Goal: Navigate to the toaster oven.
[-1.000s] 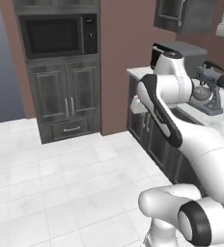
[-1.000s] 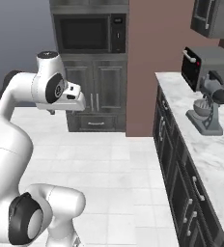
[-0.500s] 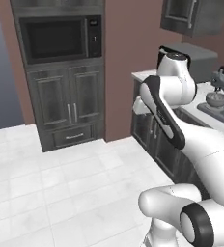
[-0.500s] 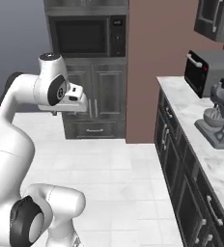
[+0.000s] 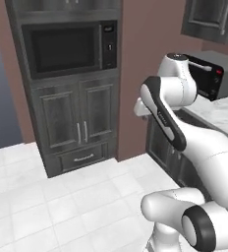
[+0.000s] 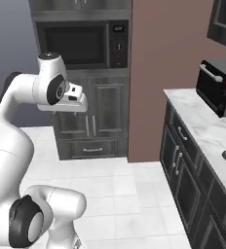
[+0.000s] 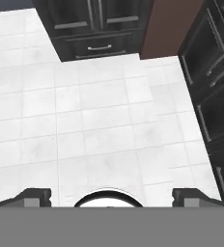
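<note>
Left of the toaster oven (image 6: 215, 89) stands the tall cabinet with the built-in microwave (image 6: 81, 45), then a bare brown wall; the oven itself sits on the marble counter (image 6: 198, 126) at its wall-side end, door toward the floor. Steer your base rightward until the oven is centred ahead, stopping short of the counter's drawers. Your gripper (image 7: 109, 195) hangs wide open, empty, above white tiles

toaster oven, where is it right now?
The toaster oven sits on the marble counter at the right of the right base view, near the brown wall, well right of the built-in microwave.
</note>
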